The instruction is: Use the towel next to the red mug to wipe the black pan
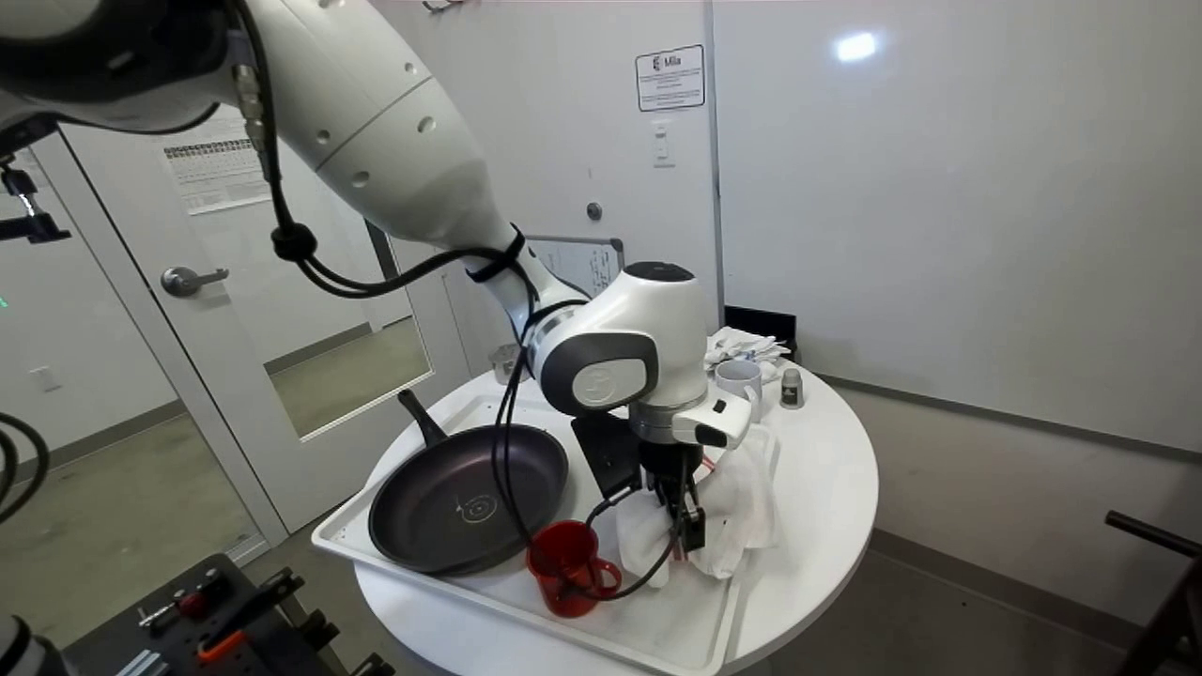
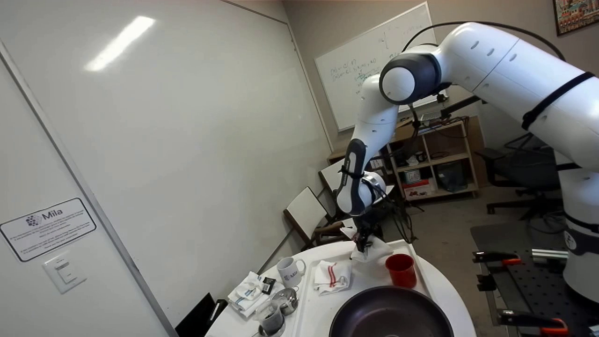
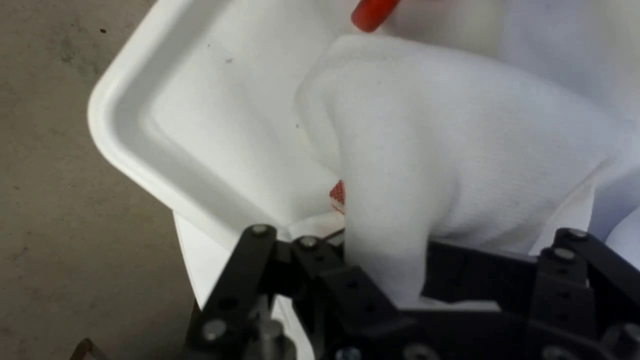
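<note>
In an exterior view, mug (image 1: 569, 561) on tray (image 1: 657, 627) between pan (image 1: 432, 512) at left and towel (image 1: 737, 516) at right

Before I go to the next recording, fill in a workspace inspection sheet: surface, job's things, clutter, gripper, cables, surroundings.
Surface: round white table under a rimmed white tray.
Job's things: white cloth towel with red marks, bunched beside a small red handled mug; round black frying pan on the tray.
Clutter: small folded white cloth with red stripes on the tray; white printed mug off it.
Gripper: black gripper, apparently closed on a towel fold.
Cables: black cable bundle along the white arm, crossing before pan and mug in an exterior view.
Surroundings: pale door; whiteboard with handwriting.
</note>
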